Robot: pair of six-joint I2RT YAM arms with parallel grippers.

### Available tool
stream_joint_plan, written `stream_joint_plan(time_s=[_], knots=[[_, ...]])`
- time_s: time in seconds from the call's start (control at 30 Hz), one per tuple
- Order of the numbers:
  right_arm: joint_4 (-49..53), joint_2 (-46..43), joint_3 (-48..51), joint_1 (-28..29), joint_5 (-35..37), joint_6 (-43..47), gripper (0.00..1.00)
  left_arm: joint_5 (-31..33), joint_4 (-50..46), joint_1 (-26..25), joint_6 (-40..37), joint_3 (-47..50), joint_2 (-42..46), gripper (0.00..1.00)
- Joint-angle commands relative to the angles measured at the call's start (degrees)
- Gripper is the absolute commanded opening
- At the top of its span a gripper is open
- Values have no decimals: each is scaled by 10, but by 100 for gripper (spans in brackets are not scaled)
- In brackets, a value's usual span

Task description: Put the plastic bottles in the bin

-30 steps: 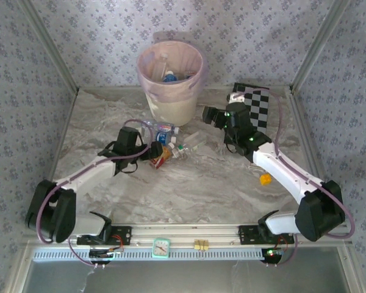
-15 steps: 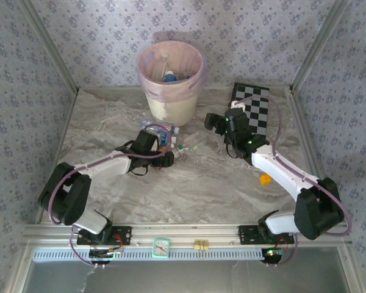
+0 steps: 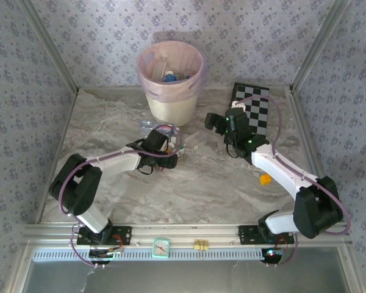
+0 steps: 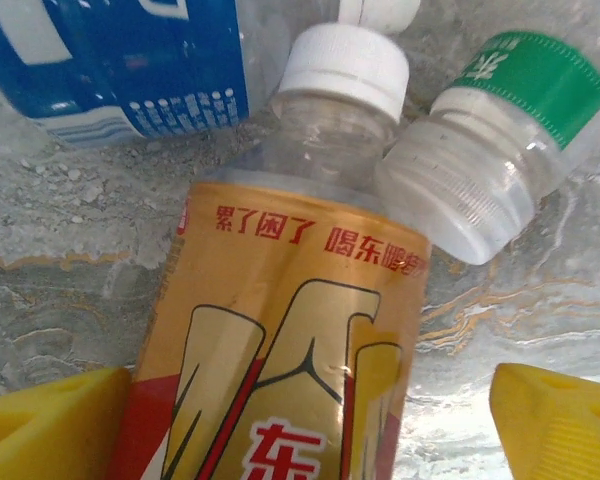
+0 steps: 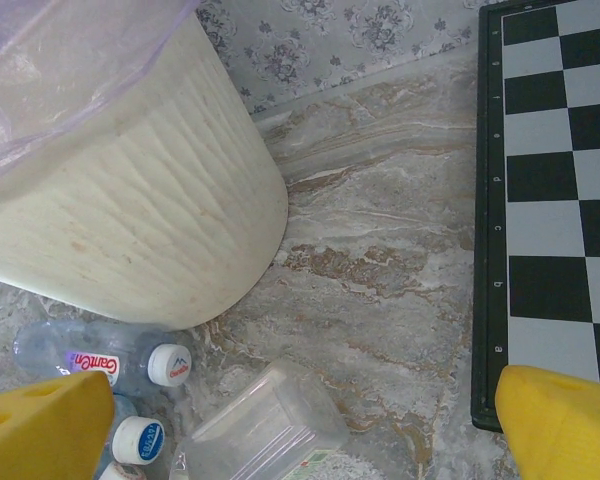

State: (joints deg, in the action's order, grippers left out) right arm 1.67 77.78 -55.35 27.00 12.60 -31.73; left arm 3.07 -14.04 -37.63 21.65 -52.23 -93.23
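Observation:
An orange-labelled bottle with a white cap lies on the marble, neck pointing away, between the yellow fingers of my left gripper. The jaws are open, with a gap on the bottle's right side. A green-labelled bottle and a blue-labelled one lie against its neck. From above, the left gripper sits in the bottle cluster in front of the bin, which holds bottles. My right gripper hovers open to the bin's right, over a clear bottle.
The bin wall stands close on the right gripper's left, with capped bottles at its foot. A checkerboard lies at the back right, and a small orange object rests beside the right arm. Patterned walls enclose the table.
My left arm has stretched rightward into the bottle cluster, and its jaws have begun narrowing around the orange-labelled bottle. The right gripper came down a little, then held still.

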Motion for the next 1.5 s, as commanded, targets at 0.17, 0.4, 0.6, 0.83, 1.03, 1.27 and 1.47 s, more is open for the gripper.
stream_joint_plan(time_s=[0.17, 0.4, 0.6, 0.83, 1.03, 1.27, 1.47], knots=[[2, 3, 1, -7, -5, -11, 100, 8, -28, -2, -12, -33, -36, 76], [1, 2, 3, -10, -8, -18, 100, 11, -25, -2, -11, -25, -25, 59], [0, 0, 4, -10, -13, -24, 100, 20, -6, -2, -2, 0, 21, 54], [-10, -1, 15, -11, -29, -38, 100, 55, 7, -2, 12, 27, 119, 53], [-23, 6, 29, -10, -49, -62, 100, 99, 28, 2, 16, 32, 207, 52], [-42, 28, 40, -11, -81, -77, 100, 113, 112, 49, -7, -2, 269, 51], [-47, 37, 40, -11, -92, -78, 100, 65, 133, 109, -72, -118, 230, 52]])
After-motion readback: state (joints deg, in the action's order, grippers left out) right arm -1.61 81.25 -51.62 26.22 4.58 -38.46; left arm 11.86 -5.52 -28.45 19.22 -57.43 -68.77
